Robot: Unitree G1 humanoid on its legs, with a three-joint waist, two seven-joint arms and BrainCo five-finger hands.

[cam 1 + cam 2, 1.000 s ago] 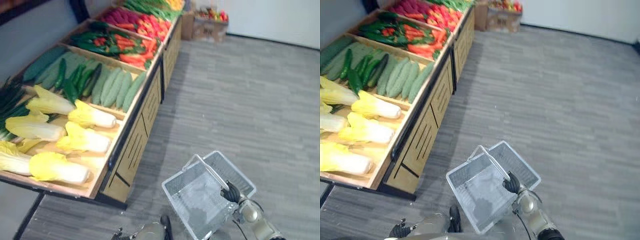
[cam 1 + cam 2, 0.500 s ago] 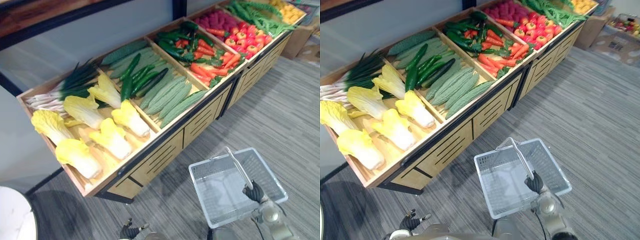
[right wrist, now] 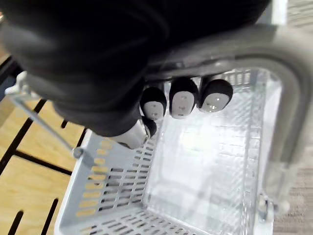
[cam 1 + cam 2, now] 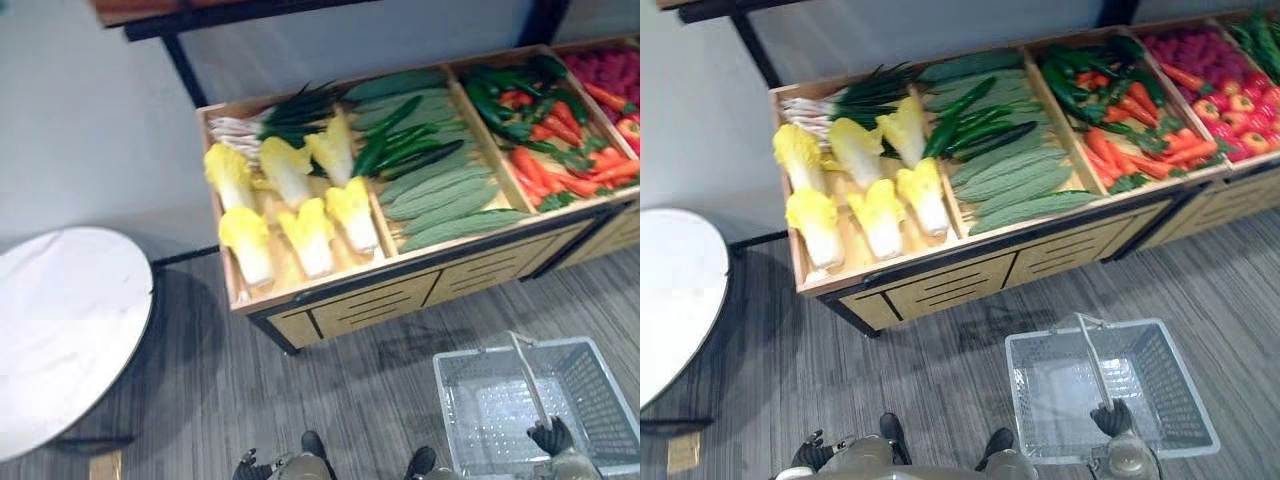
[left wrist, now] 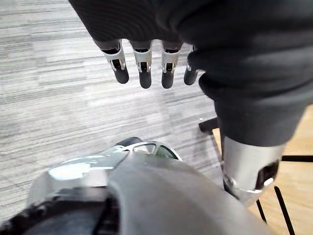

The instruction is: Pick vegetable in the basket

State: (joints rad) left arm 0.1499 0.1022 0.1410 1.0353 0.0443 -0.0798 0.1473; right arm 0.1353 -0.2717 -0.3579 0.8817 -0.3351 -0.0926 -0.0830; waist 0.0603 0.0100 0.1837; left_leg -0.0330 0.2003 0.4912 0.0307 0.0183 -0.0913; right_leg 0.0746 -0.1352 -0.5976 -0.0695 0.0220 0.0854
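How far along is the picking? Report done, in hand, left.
Done: right hand has fingers curled round the handle of the grey basket, before the vegetable stand. In hand: no vegetable; left hand hangs open. Left: the basket is empty, every pick remains.

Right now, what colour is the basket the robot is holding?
Pale grey. The basket shows best in the right eye view.
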